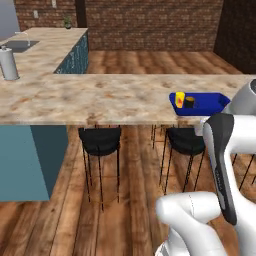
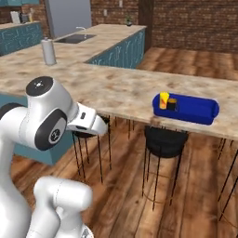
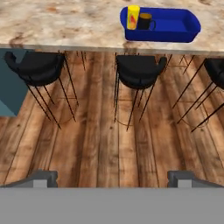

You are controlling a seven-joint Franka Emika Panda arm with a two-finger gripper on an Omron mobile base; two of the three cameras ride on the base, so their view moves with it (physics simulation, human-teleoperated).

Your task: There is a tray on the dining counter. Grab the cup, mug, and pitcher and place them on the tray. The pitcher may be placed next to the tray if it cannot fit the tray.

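Note:
The bright blue tray [image 1: 207, 105] [image 2: 193, 110] [image 3: 173, 26] rests on the dining counter [image 1: 100, 97] [image 2: 111, 88] [image 3: 61, 22], near its front edge. Inside the tray, at its left end, the yellow cup [image 1: 180, 99] [image 2: 163, 100] [image 3: 133, 17] stands upright with the black mug [image 1: 189, 102] [image 2: 172, 104] [image 3: 145, 21] touching or nearly touching its right side. The pitcher is out of view. My gripper [image 3: 112, 178] is open and holds nothing; it hangs back from the counter, over the wooden floor, well short of the tray.
Black bar stools [image 3: 138, 70] [image 3: 37, 68] [image 1: 100, 140] [image 2: 165, 139] stand under the counter's front edge. A grey cylinder [image 1: 8, 63] [image 2: 48, 51] stands at the counter's far left, near a sink [image 1: 20, 45]. Teal cabinets [image 1: 25, 160] close off the left side.

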